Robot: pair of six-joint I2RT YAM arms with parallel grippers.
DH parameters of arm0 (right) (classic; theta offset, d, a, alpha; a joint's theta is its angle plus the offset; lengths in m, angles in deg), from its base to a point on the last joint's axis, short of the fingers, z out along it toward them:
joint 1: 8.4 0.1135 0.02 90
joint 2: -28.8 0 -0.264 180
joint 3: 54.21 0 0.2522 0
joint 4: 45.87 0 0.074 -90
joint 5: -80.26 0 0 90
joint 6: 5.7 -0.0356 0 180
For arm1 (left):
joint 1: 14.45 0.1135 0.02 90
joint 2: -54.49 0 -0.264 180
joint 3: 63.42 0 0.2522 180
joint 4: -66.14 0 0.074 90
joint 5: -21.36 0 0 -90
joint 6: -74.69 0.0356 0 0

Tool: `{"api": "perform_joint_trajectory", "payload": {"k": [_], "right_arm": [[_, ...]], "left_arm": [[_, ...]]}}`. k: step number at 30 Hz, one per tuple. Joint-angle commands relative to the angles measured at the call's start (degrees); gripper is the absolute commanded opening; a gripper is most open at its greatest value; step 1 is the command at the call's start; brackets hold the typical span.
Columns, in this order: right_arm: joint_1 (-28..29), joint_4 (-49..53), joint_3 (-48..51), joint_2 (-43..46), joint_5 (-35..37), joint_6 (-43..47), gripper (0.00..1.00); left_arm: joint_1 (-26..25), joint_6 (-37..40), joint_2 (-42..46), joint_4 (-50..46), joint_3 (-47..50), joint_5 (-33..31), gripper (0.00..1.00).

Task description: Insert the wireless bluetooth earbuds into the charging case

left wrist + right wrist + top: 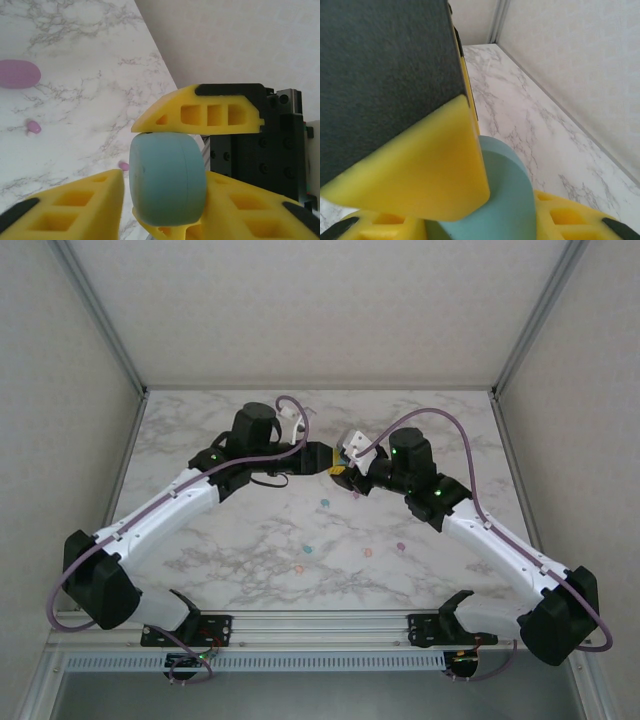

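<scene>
One teal case (pixel 167 180) clamped by right end effector (pixel 480 220), left end effector (pixel 165 200) unclear, earbuds (pixel 308 550) loose nearby

Left claw (pixel 165 197), case (pixel 507 180) and right claw (pixel 348 472) block mid-table; front marble (pixel 340 585) lies open.

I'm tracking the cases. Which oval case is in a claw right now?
The teal case, gripped in the right claw above the table. The purple case lies on the marble, untouched.

A teal charging case (pixel 167 180) is noted between the left tool's (pixel 165 200) yellow fingers (pixel 85 200), with two purple earbuds (pixel 34 127) on the marble desk (pixel 90 75).
</scene>
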State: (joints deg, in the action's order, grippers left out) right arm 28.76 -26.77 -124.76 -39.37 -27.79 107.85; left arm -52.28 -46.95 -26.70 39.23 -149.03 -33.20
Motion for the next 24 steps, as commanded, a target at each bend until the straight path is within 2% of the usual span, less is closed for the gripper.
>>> {"api": "perform_joint_trajectory", "payload": {"k": [1,4,7,10,15,24], "right_arm": [[0.6,-2.5,-1.9,0.5,-0.9,-0.2,0.3],[0.7,-3.4,-1.1,1.4,-0.2,-0.7,0.36],[0.6,-8.9,3.0,3.8,2.9,-1.4,0.5],[-1.4,-16.4,9.1,5.9,2.7,-0.2,0.66],[-6.5,-21.2,11.9,6.4,-7.8,-1.2,0.65],[-7.7,-23.9,9.2,4.8,-14.5,-1.8,0.61]], "left_arm": [[-0.6,0.0,-0.5,-0.8,-2.0,0.1,0.28],[-0.6,-2.1,0.0,-0.2,-2.1,-2.0,0.18],[-0.3,-6.2,1.0,1.9,-1.5,-3.0,0.11],[0.8,-12.1,2.2,5.2,0.0,-2.4,0.04],[2.1,-20.7,3.3,12.0,2.6,1.5,0.03],[2.4,-22.0,4.1,12.4,2.8,2.5,0.03]]}}
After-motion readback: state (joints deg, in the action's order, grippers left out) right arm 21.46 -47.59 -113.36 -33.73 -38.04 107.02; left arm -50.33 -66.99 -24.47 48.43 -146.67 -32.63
